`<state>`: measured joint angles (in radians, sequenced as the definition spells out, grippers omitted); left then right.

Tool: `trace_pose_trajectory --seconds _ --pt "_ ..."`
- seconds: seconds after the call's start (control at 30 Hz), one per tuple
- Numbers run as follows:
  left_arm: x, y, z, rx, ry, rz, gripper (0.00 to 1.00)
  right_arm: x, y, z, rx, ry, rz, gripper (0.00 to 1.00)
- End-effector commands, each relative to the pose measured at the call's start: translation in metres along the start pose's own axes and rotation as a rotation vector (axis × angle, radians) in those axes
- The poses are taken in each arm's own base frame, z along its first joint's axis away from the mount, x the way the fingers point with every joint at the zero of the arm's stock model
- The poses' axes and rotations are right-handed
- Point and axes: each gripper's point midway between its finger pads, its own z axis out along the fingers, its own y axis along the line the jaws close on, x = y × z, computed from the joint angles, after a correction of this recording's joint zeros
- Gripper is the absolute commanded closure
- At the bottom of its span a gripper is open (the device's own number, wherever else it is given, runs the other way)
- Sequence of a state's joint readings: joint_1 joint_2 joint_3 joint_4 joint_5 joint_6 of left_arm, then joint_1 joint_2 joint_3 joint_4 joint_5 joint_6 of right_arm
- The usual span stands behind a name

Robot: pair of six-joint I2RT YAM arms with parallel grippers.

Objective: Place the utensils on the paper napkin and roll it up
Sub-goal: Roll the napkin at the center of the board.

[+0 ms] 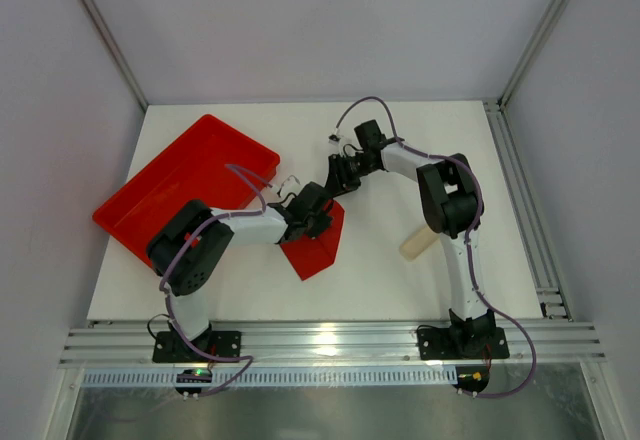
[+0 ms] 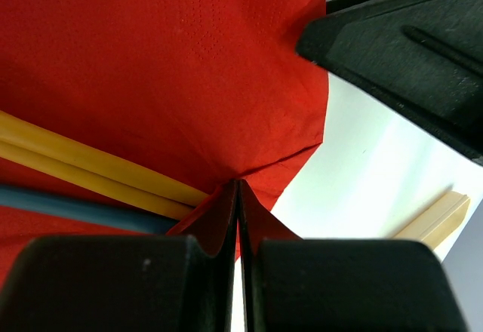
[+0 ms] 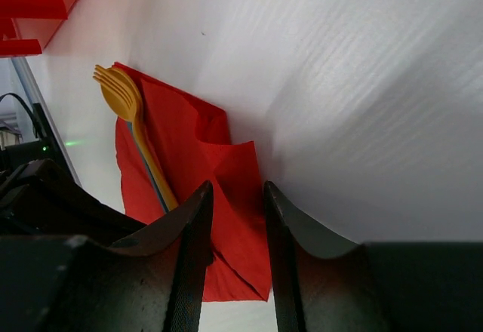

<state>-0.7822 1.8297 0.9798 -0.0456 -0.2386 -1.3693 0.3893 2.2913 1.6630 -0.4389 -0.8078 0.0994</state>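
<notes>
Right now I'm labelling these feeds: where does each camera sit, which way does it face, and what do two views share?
Top external: overhead behind the bases, facing down on the table, red tray, left arm, right arm.
Left wrist: close over the paper napkin; left gripper pinches its fold.
Right wrist: low, facing along the table to the yellow fork; right gripper open.
Both wrist views share the paper napkin.

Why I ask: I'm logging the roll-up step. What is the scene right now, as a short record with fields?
napkin: paper napkin on the table, one fold lifted
on napkin: yellow fork, blue utensil
off napkin: tan stick, on the table by the right arm
left gripper: shut, pinching the napkin fold
right gripper: open, over the napkin
red tray: far left of the table
</notes>
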Motion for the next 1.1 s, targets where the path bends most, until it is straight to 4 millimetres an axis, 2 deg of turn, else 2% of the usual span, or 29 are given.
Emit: trace_pose_trajectory --seconds 0.0,0.3,0.5,0.6,0.87,1.07 --pt "0.007 0.028 -0.003 -0.101 0.014 0.053 1.00 0.007 0.003 0.009 -0.044 0.019 -0.021 0.62" --pt "0.006 0.027 -0.005 -0.094 0.009 0.053 1.00 0.000 0.015 0.010 -0.111 -0.008 -0.019 0.62" --pt "0.006 0.029 -0.005 -0.093 0.007 0.046 1.00 -0.001 0.039 0.003 -0.255 -0.038 -0.021 0.62" --pt "0.004 0.030 -0.005 -0.096 0.002 0.049 1.00 -0.001 0.044 -0.003 -0.287 -0.058 -0.019 0.59" --pt "0.005 0.027 -0.005 -0.098 0.005 0.053 1.00 0.006 0.018 -0.014 -0.203 -0.087 0.039 0.50" --pt "0.004 0.031 -0.005 -0.110 0.002 0.057 1.00 0.006 0.011 -0.024 -0.177 -0.111 0.048 0.46"
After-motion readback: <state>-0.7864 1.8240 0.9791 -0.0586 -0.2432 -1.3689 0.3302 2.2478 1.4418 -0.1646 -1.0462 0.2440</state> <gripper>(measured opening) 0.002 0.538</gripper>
